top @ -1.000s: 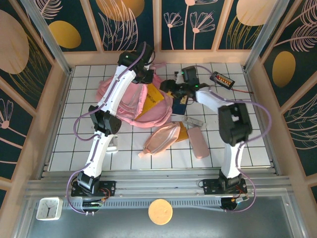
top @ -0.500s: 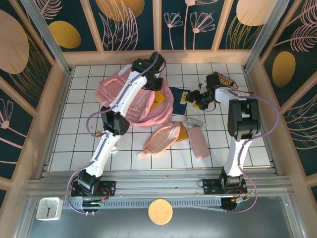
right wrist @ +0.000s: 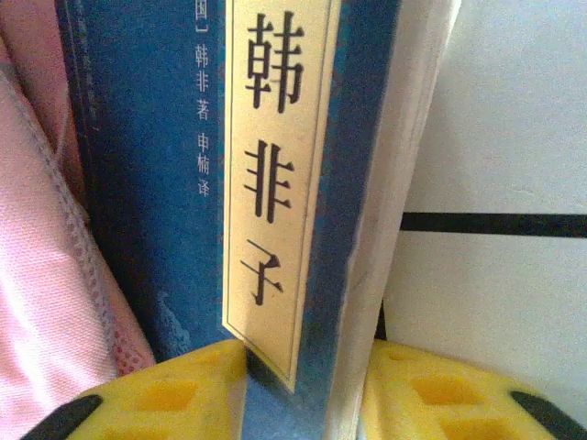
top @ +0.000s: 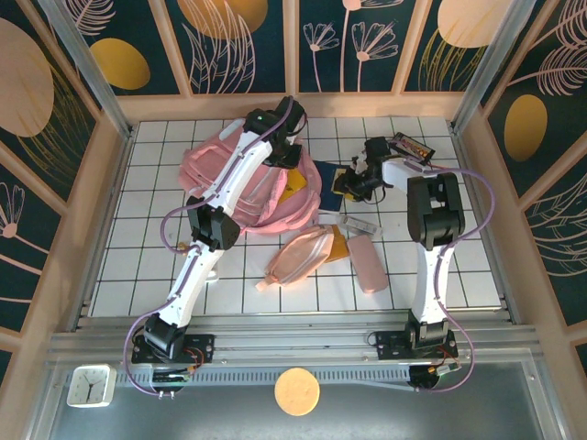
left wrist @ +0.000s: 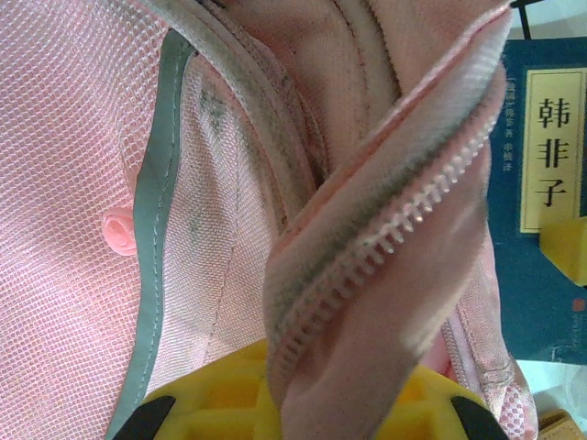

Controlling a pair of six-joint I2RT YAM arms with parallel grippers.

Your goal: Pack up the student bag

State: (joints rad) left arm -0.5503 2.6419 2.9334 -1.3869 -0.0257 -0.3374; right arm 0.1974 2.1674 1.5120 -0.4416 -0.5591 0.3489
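One pink student bag point(top: 204, 165) on tiled table point(top: 156, 247), zipper edge clenched in left pincer point(left wrist: 307, 417). One blue book point(right wrist: 138, 183), Chinese title, beside bag, grasped by right pincer point(right wrist: 307, 403).

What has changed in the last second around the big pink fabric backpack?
The right gripper drew back rightwards, then returned and closed on the dark blue book. The left gripper shifted right, holding the zip edge of the pink fabric student bag throughout. The peach oval pouch and slim pink case stayed put.
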